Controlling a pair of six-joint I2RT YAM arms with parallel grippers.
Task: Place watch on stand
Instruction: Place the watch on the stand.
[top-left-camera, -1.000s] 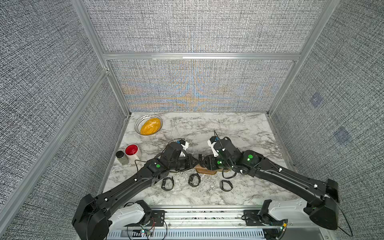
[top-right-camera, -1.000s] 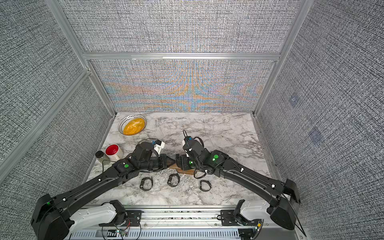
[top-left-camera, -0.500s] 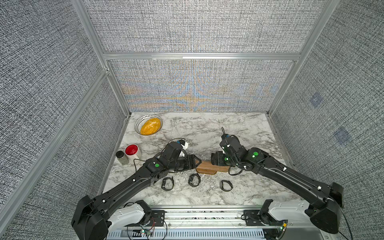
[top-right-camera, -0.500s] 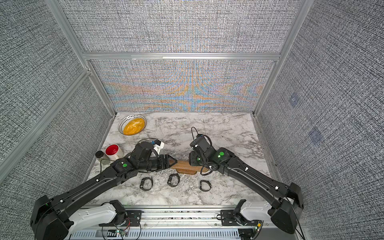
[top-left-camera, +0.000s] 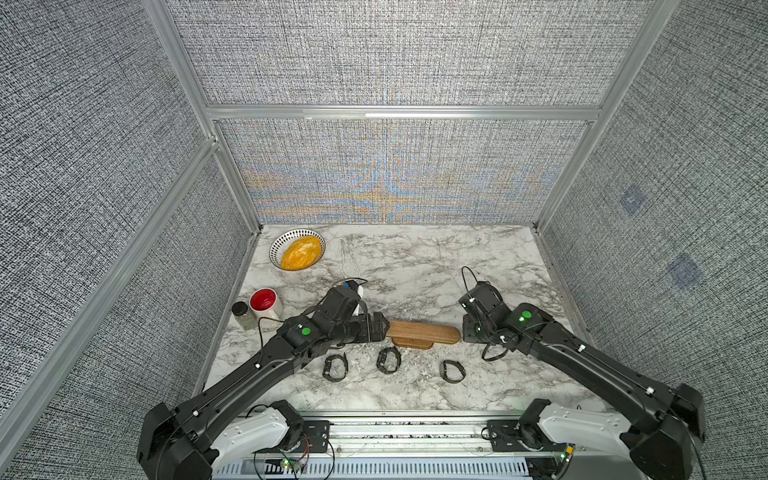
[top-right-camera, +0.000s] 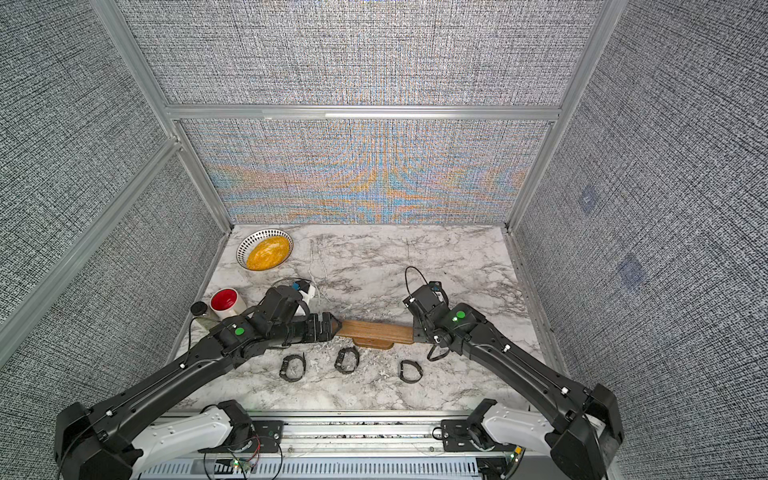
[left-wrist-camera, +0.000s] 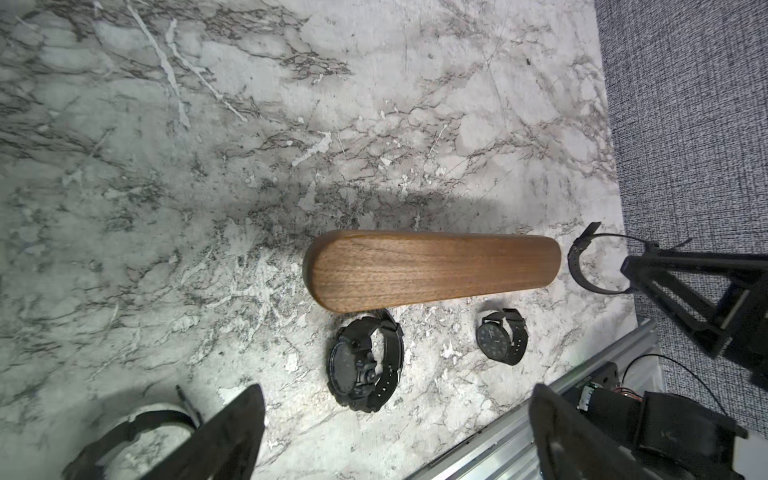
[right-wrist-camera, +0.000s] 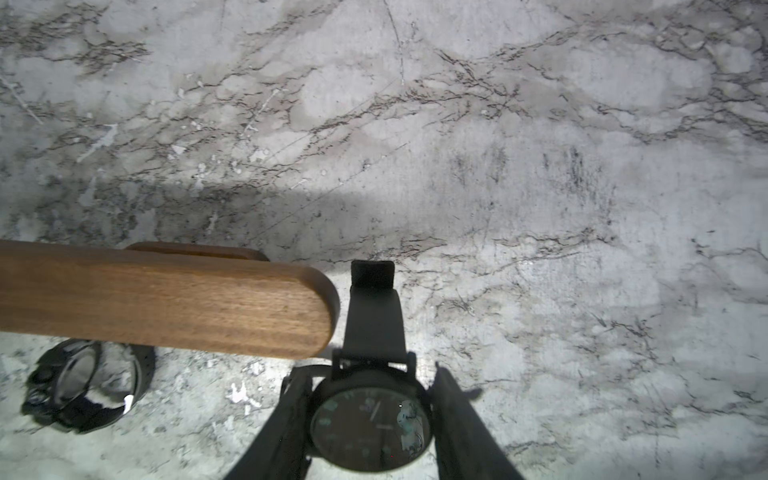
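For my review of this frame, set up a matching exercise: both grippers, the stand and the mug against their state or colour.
Things:
1. left gripper
2. right gripper
3. stand
4. mug

States:
A. red inside
B. shut on the black watch
C. open, holding nothing
D. bare, nothing hung on it

Pairs: 1-C, 2-B, 3-D, 4-A
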